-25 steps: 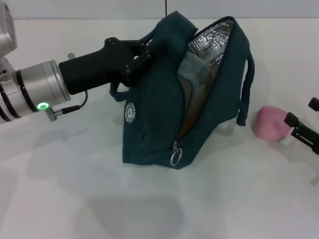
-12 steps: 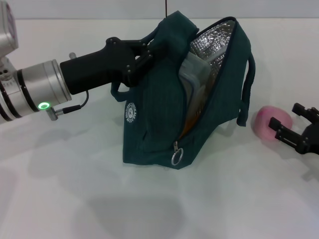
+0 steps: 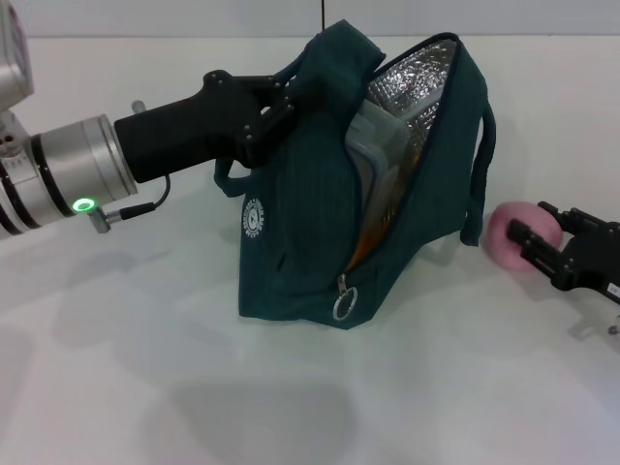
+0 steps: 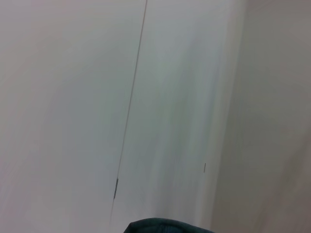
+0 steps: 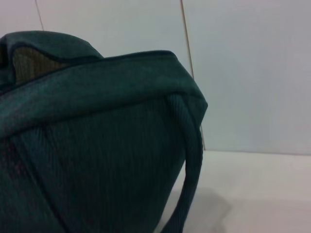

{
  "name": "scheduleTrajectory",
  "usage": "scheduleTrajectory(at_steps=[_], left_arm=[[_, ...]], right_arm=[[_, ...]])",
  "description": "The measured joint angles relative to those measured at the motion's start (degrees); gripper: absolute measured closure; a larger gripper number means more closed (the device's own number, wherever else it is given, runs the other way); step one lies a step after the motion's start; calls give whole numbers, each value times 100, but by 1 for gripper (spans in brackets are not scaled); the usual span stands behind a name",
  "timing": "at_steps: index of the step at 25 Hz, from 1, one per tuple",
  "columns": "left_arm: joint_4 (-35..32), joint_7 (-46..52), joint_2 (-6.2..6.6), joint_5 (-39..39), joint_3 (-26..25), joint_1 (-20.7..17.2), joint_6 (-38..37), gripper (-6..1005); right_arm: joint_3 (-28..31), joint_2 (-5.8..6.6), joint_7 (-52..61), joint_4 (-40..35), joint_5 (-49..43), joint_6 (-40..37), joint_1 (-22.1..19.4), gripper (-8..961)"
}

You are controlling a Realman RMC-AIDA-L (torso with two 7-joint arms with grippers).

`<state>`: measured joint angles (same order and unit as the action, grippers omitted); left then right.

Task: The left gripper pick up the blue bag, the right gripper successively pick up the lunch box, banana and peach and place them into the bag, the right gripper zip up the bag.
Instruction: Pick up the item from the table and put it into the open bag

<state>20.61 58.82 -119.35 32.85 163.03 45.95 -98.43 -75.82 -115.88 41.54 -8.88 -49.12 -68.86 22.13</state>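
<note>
Head view: the bag is held up by its top in the closed left gripper, mouth gaping; the right gripper is spread around the peach on the table — a shallow pinch could roll it away.

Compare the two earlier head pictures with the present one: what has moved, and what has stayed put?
The right gripper has moved leftward onto the peach, fingers open around it. The left gripper still holds the blue bag open; bag and peach are unmoved.
</note>
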Motion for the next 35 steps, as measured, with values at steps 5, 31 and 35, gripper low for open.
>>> scheduleTrajectory(at_steps=[5,31,35], left_arm=[[22,-2,6,5,0,-10,3,952],[35,-149,9,46,0,-34,9,952],[28,-155,4,46,0,-36,9,951]], right_arm=[[71,42,-17,-29,161,-343,-83,485],[-213,62,2285,-1696,-883,-2023,1131,801],[-218,48,2440,-1818,-1213,-1759,1209,795]])
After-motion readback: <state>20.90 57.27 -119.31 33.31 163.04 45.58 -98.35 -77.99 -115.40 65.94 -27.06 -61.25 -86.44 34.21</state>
